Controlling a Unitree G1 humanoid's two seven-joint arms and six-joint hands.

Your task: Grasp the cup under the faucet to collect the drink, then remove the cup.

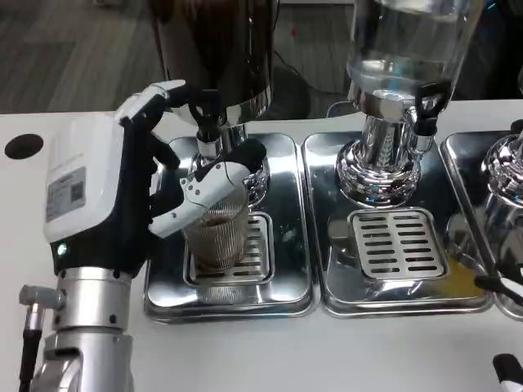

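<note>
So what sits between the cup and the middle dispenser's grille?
In the head view, only shiny tray metal: the right part of the cup's tray, then the seam where it meets the middle tray holding the grille.

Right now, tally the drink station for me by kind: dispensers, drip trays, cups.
Dispensers: 3, dark one, clear one, a third at the right edge, partly cut off
Drip trays: 3, left, middle, right edge
Cups: 1, ribbed glass cup, standing on the left drip tray
Total: 7
</note>
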